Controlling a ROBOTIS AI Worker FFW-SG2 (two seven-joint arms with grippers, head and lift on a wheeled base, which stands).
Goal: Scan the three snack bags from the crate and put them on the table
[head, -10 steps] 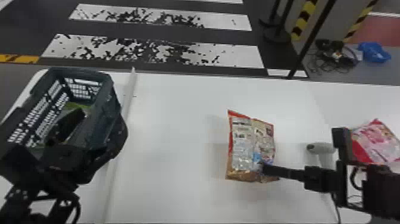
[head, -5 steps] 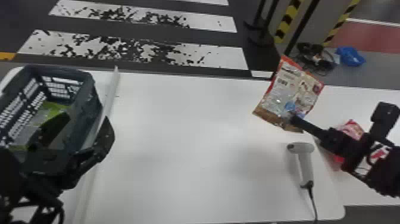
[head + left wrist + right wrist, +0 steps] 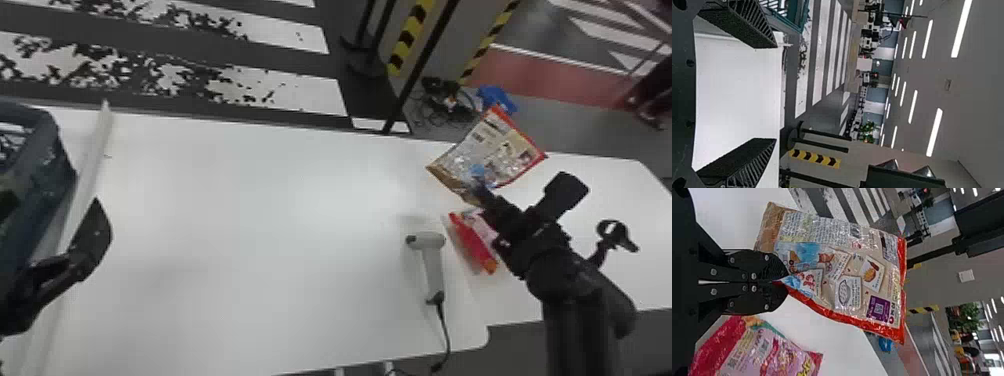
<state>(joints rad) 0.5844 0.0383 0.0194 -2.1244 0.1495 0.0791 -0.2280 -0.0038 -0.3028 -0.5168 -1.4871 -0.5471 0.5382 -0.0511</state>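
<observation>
The right hand (image 3: 786, 281) is clamped on the red-edged snack bag (image 3: 492, 150), its fingers together over the film close to the brown end and one side edge. Such a grip probably serves to leave most of the printed back uncovered for the scanner. The bag is at the right, above the counter (image 3: 240, 215), on the far side of the pink snack bag (image 3: 472, 245). Being to the right of the scanner (image 3: 431, 245), it looks past the scanning step and likely due for setting down beside the pink one, which lies flat there, perhaps as the start of a finished group.

The held bag's long axis slants from near left, at the brown end, to far right, at the red end; its back, with text and code panels, faces the robot. The pink bag's full axis is masked by the arm. The scanner's nose points left, towards the crate (image 3: 42, 155), a sensible way to meet incoming bags, and its handle runs towards the near edge.

The left hand (image 3: 775, 93) is empty, fingers apart, just beside the crate, presumably kept ready there. What the crate holds is too dim to tell.
</observation>
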